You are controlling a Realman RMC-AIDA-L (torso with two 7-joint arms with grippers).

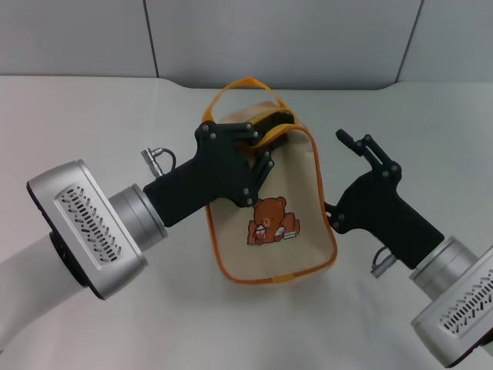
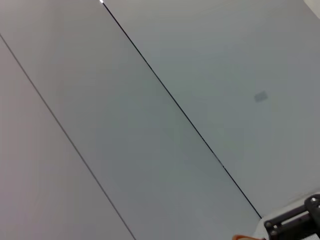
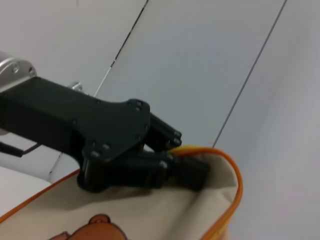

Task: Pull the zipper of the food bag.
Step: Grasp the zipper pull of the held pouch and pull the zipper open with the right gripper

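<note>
Food bag [image 1: 289,231] lay on counter [image 1: 92,116], bear patch [image 1: 269,220] up. Left gripper [image 1: 271,139] jaws clamped its far top edge w/ zipper; right gripper [image 1: 354,142] alongside, jaws wide open, holding nothing.

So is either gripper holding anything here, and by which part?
The left gripper is shut on the bag at its top rim, by the zipper. The right gripper holds nothing, beside the bag.

Work surface: I see a white table [image 1: 92,108], matte and plain, running to the far wall.
Backdrop: grey wall panels [image 1: 277,38] stand behind the table edge.
Panel seams: I count thin dark joint lines [image 1: 151,38] dividing the panels; wrist views show them slanting.
Light: even, soft, with faint shadows on the tabletop.
</note>
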